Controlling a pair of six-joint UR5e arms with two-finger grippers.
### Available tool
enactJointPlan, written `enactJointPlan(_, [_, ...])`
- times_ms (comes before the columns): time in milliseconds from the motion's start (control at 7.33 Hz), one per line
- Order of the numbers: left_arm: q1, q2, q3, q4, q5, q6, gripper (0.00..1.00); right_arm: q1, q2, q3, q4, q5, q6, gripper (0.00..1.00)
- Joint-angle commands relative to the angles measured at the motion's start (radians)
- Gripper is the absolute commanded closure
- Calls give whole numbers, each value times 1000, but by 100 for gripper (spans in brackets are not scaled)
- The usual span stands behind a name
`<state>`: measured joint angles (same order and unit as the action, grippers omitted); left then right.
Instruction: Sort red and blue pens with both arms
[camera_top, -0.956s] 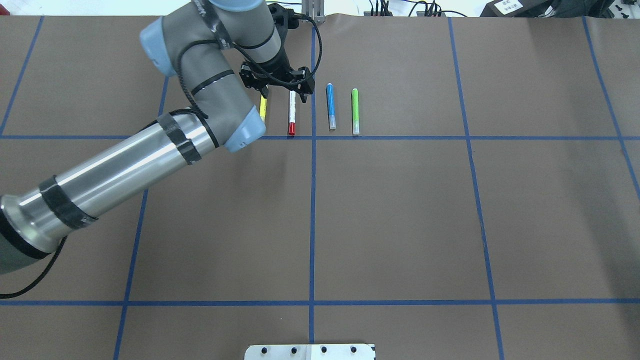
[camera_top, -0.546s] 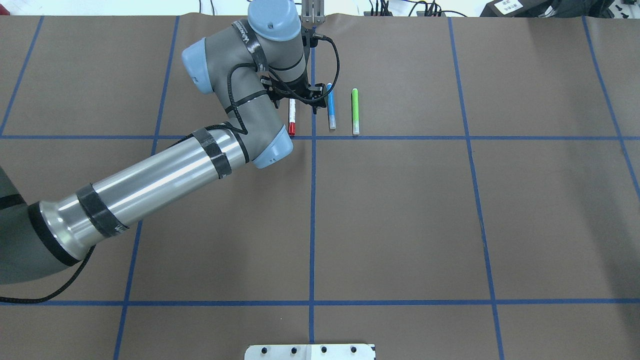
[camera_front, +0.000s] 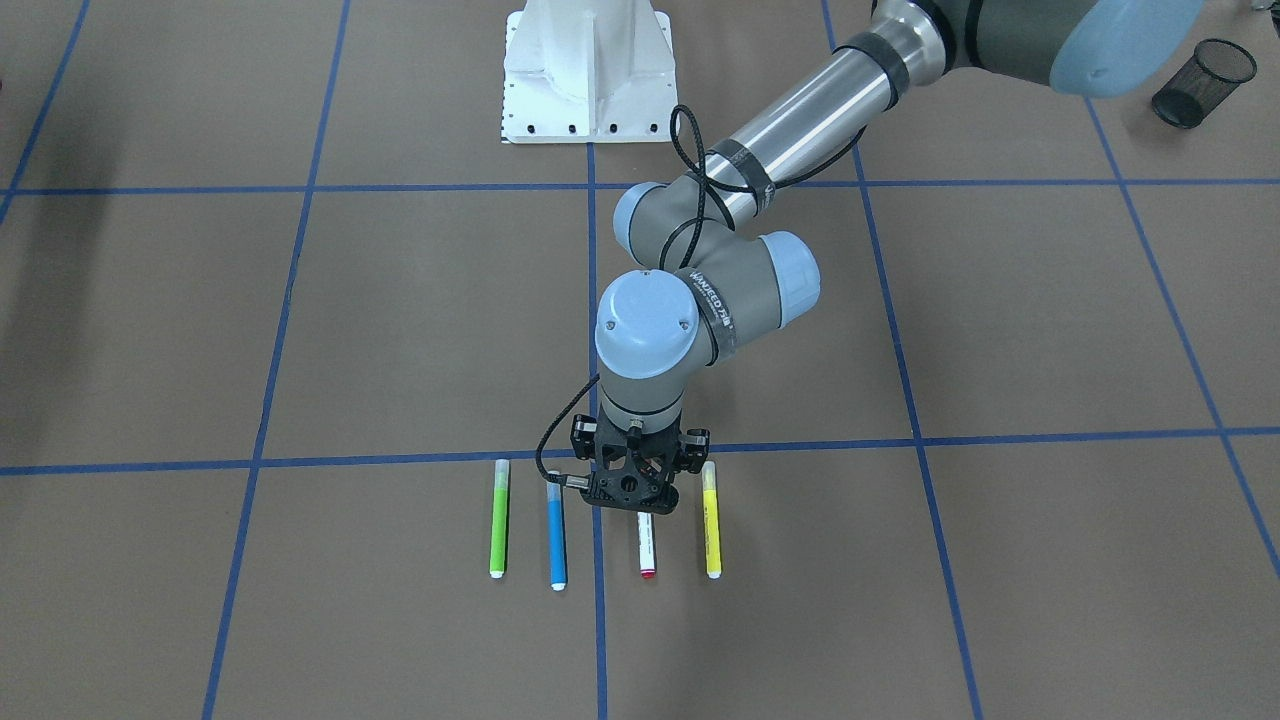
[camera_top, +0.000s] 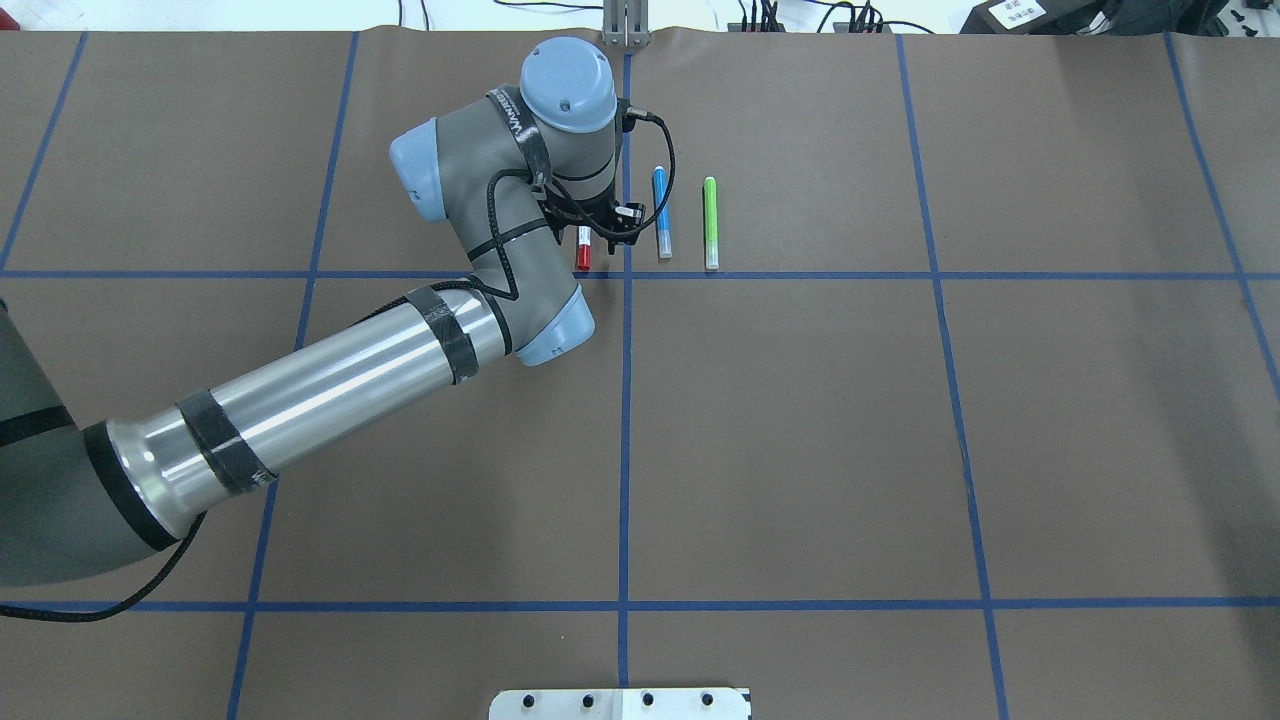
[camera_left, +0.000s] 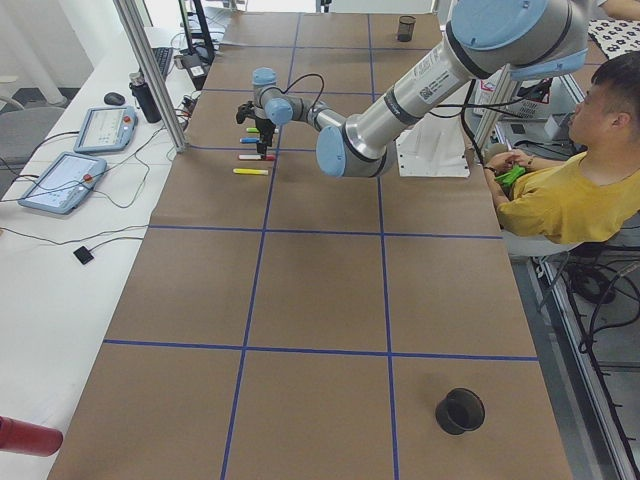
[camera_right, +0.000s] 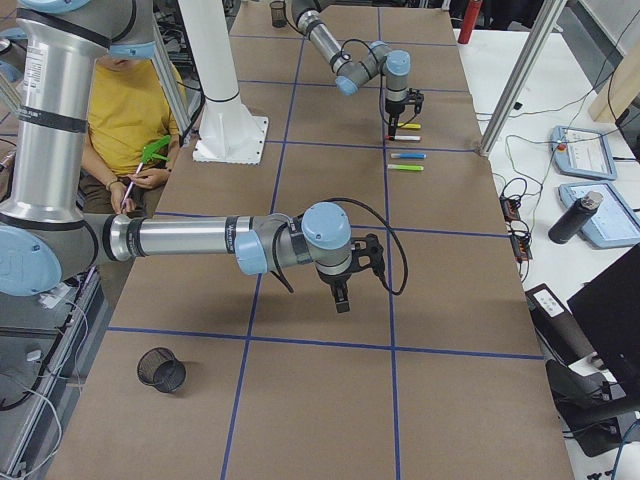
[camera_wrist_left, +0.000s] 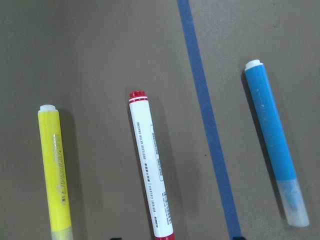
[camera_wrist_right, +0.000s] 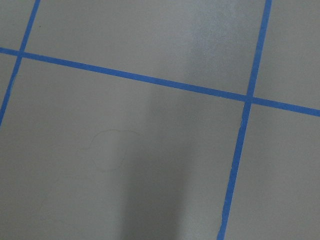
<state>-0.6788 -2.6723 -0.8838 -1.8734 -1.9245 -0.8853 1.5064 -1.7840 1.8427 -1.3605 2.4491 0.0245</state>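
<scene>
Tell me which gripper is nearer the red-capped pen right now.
Left. The left gripper hangs directly over the red-capped pen. The right gripper is far off along the table, over a bare stretch, well away from the pen.

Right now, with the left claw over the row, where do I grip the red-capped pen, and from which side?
I'd grip the red pen mid-barrel, on the white part, coming straight down with the left claw closing across its width. It lies flat and straight, with bare table between it and the yellow pen and blue pen.
</scene>
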Motion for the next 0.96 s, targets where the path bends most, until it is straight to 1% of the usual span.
enactJointPlan(0, [19,0,5,-1,16,-1,36,0,0,0,0,1,0,0])
enactJointPlan(273, [24,0,3,-1,16,-1,51,0,0,0,0,1,0,0])
enactJointPlan(819, [22,2,2,-1,16,-1,65,0,0,0,0,1,0,0])
